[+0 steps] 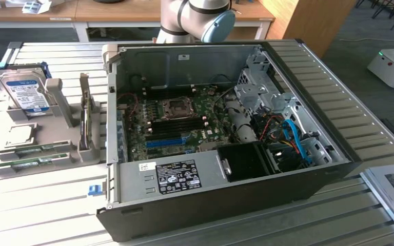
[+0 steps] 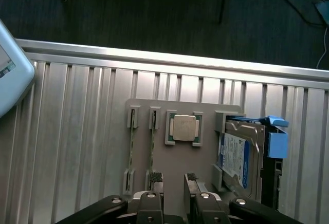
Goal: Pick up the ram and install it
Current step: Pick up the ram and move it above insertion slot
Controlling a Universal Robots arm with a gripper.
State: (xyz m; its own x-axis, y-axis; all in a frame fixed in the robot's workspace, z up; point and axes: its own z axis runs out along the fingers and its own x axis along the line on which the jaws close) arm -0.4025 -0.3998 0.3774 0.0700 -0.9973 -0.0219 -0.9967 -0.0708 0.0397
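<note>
Exterior view: we see open computer case (image 1: 183,61) on slatted table (image 1: 46,215), arm (image 1: 197,18) at far edge behind it. At exterior view's left, grey holder (image 1: 60,159) carries hard drive (image 1: 22,91), CPU (image 1: 18,134) and two ram sticks (image 1: 34,148) in its nearest slots, right beside case.

Wrist view: we see gripper (image 2: 174,179) above holder (image 2: 175,167), jaws parted, nothing between them. One of its fingertips (image 2: 156,177) is just beside end of one of the ram sticks (image 2: 152,147). CPU (image 2: 184,128) and hard drive (image 2: 239,154) are alongside.
</note>
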